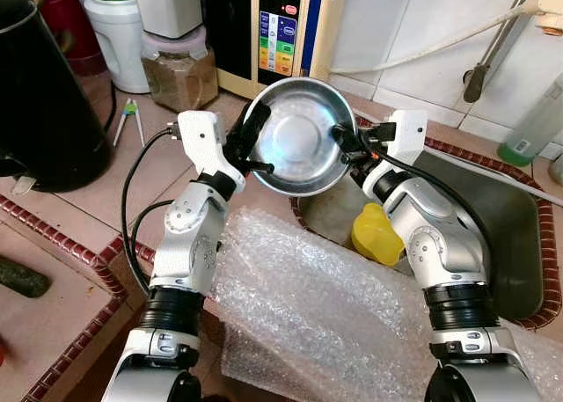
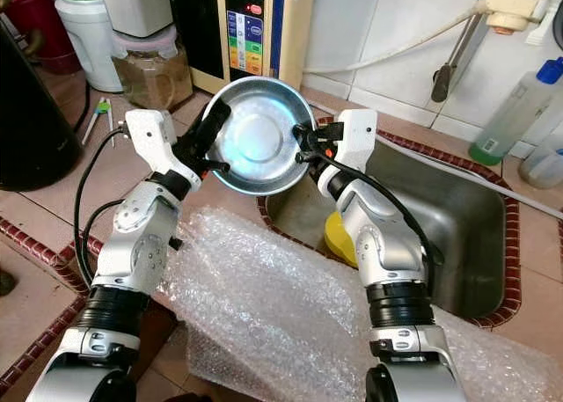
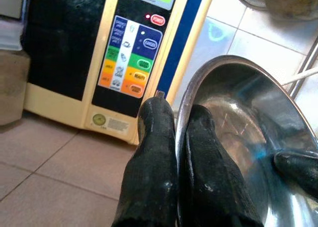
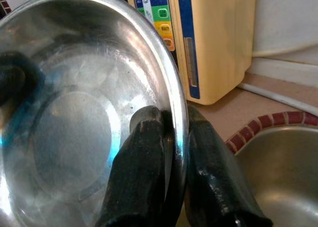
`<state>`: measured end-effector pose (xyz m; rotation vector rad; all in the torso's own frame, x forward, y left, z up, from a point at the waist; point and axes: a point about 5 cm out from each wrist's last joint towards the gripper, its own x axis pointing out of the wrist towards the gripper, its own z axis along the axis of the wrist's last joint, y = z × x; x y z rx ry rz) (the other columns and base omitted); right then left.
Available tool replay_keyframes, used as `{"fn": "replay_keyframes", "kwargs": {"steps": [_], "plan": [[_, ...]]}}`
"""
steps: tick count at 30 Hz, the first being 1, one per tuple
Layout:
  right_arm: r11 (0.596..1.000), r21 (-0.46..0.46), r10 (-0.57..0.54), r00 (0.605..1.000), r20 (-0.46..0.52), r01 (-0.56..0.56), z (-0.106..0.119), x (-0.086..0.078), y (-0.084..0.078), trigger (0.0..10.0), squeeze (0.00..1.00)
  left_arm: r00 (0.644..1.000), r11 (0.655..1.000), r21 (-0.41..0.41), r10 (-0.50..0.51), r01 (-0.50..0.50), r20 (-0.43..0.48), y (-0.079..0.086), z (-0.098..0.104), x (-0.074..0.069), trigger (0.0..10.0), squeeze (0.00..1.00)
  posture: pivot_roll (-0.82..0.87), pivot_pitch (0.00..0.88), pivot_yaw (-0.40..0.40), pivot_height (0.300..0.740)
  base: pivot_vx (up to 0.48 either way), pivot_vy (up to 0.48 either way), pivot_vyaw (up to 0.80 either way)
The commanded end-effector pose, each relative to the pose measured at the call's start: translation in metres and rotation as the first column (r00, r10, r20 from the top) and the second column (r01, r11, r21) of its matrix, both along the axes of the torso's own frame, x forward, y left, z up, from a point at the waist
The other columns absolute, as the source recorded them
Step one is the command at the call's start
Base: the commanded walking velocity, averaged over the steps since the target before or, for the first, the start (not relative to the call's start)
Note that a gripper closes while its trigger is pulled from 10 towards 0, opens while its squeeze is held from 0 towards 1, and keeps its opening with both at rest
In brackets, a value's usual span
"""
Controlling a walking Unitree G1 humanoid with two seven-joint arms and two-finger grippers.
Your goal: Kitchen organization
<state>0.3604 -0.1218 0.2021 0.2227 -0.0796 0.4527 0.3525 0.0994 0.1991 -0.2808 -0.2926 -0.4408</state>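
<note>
Tiled tabletop point(image 1: 79, 217) with a brick-red border runs across the head views; a steel sink point(image 1: 493, 217) is sunk into it on the right, white wall tiles behind.

Left eye view: a steel bowl point(image 1: 299, 138) is held in the air, tilted so its inside faces the camera, above the sink's left edge. Left tool point(image 1: 249, 144) pinches the bowl's left rim; right tool point(image 1: 345, 147) pinches the right rim. Bubble wrap point(image 1: 325, 314) lies near, across the tabletop and the sink's near edge. A yellow item point(image 1: 376, 235) sits in the sink, just beside the right arm. Far left: a black pot point(image 1: 40, 94), a white jar point(image 1: 114, 28), a jar of brown contents point(image 1: 180, 68). A cream appliance with coloured buttons point(image 1: 281, 32) stands behind the bowl.

Right eye view: same arrangement. A clear bottle with a blue cap point(image 2: 515, 107) stands far right against the wall.

Left wrist view: the two black fingers point(image 3: 151, 167) are nearly closed, one on each side of the bowl's rim, gripping it. The other tool's fingertip shows on the opposite rim. The appliance panel is just behind.

Right wrist view: fingers point(image 4: 141, 172) are closed on the rim, one inside the bowl, one outside. Sink corner and red border lie beyond.
</note>
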Motion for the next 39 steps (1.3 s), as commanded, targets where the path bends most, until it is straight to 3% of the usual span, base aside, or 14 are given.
{"fn": "replay_keyframes", "kwargs": {"steps": [1, 2, 3, 5, 6, 8, 9, 10, 18, 28, 32, 33, 39], "plan": [[0.994, -0.039, -0.105, 0.993, -0.052, 0.103, -0.01, 0.002, -0.02, 0.0, 0.0, 0.997, 0.999, 0.03, -0.016, 0.014, 0.072, 0.003, 0.014, -0.004, 0.0, 0.0, 0.04, 0.075, -0.065, 0.74, 0.0, 0.0, 0.0], [0.994, -0.039, -0.108, 0.993, -0.052, 0.106, -0.01, 0.003, -0.02, 0.0, 0.0, 0.997, 0.999, 0.032, -0.018, 0.016, 0.071, 0.002, 0.013, -0.004, 0.0, 0.0, 0.04, 0.075, -0.065, 0.74, 0.0, 0.0, 0.0], [0.993, -0.03, -0.111, 0.992, -0.051, 0.11, -0.009, 0.003, -0.02, 0.0, 0.0, 0.997, 0.999, 0.042, -0.025, 0.022, 0.068, 0.002, 0.012, -0.005, 2.0, 0.0, 0.04, 0.072, -0.064, 0.74, 0.0, 0.0, 0.0], [0.993, -0.028, -0.112, 0.992, -0.052, 0.111, -0.009, 0.003, -0.02, 0.0, 0.0, 0.997, 0.999, 0.045, -0.026, 0.023, 0.067, 0.002, 0.012, -0.005, 2.0, 0.0, 0.04, 0.072, -0.064, 0.74, 0.0, 0.0, 0.0], [0.993, -0.029, -0.113, 0.992, -0.049, 0.112, -0.008, 0.004, -0.021, 0.0, 0.0, 0.997, 0.998, 0.05, -0.039, 0.036, 0.063, 0.0, 0.012, -0.005, 10.0, 0.0, 0.05, 0.071, -0.064, 0.74, 0.0, 0.0, 0.0], [0.993, -0.03, -0.114, 0.992, -0.048, 0.113, -0.008, 0.005, -0.021, 0.0, 0.0, 0.997, 0.998, 0.051, -0.042, 0.039, 0.059, -0.001, 0.012, -0.005, 10.0, 0.0, 0.05, 0.069, -0.064, 0.74, 0.0, 0.0, 0.0], [0.993, -0.031, -0.116, 0.992, -0.047, 0.115, -0.007, 0.005, -0.021, 0.0, 0.0, 0.997, 0.997, 0.049, -0.06, 0.057, 0.053, -0.003, 0.012, -0.005, 10.0, 0.21, 0.05, 0.066, -0.062, 0.74, 0.0, 0.0, 0.0], [0.992, -0.031, -0.124, 0.991, -0.044, 0.122, -0.007, 0.005, -0.023, 0.0, 0.0, 0.995, 0.994, 0.061, -0.098, 0.095, 0.037, -0.007, 0.011, -0.006, 10.0, 1.0, 0.05, 0.066, -0.062, 0.74, 0.0, 0.0, 0.0], [0.985, -0.021, -0.173, 0.984, -0.034, 0.172, -0.005, 0.007, -0.029, 0.0, 0.0, 0.979, 0.973, 0.132, -0.196, 0.188, 0.05, -0.015, 0.012, -0.012, 10.0, 1.0, 0.05, 0.066, -0.059, 0.74, 0.0, 0.0, 0.0], [0.967, -0.016, -0.256, 0.966, -0.026, 0.256, -0.003, 0.011, -0.041, 0.0, 0.0, 0.973, 0.957, 0.186, -0.229, 0.224, 0.007, -0.01, 0.006, -0.015, 10.0, 1.0, 0.05, 0.07, -0.056, 0.74, 0.0, 0.0, 0.0], [0.946, -0.019, -0.325, 0.945, -0.024, 0.324, -0.002, 0.012, -0.055, 0.0, 0.0, 0.97, 0.951, 0.198, -0.241, 0.239, -0.018, -0.009, 0.002, -0.018, 10.0, 1.0, 0.05, 0.071, -0.056, 0.74, 0.0, 0.0, 0.0], [0.924, -0.014, -0.382, 0.923, -0.033, 0.382, -0.003, 0.013, -0.066, 0.0, 0.0, 0.964, 0.94, 0.214, -0.263, 0.266, -0.041, -0.01, -0.003, -0.021, 10.0, 1.0, 0.05, 0.074, -0.057, 0.74, 0.0, 0.0, 0.0], [0.9, -0.04, -0.436, 0.9, -0.031, 0.435, -0.004, 0.012, -0.079, 0.0, 0.0, 0.957, 0.923, 0.251, -0.279, 0.29, -0.079, -0.011, -0.011, -0.023, 10.0, 1.0, 0.04, 0.074, -0.058, 0.74, 0.0, 0.0, 0.0]]}}
